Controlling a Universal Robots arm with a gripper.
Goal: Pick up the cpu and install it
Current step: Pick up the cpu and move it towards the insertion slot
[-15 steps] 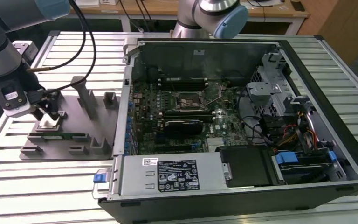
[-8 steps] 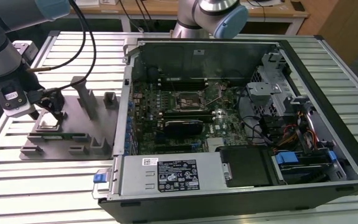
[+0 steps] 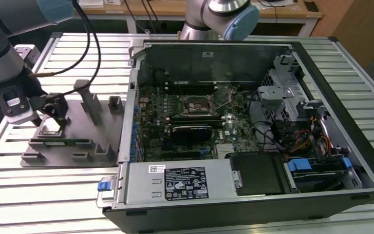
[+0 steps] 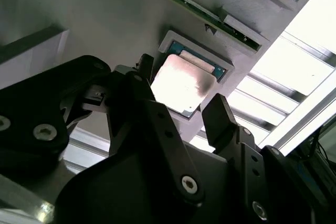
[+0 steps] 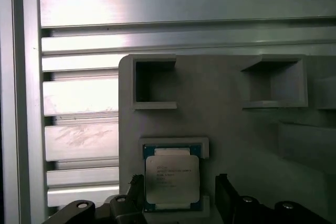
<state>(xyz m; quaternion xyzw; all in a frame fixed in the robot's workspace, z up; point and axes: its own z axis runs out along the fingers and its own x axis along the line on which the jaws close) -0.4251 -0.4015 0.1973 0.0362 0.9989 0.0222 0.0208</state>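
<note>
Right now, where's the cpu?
The cpu sits in a recess of the grey tray at the exterior view's left, beside the case; in both wrist views it lies between the gripper's open fingers.

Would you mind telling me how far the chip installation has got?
Done: the end effector sits over the cpu, its open fingers on either side. In hand: nothing gripped; the cpu lies flat in its pocket of the grey holder. Left: the pickup and the install at the motherboard socket in the computer case.
</note>
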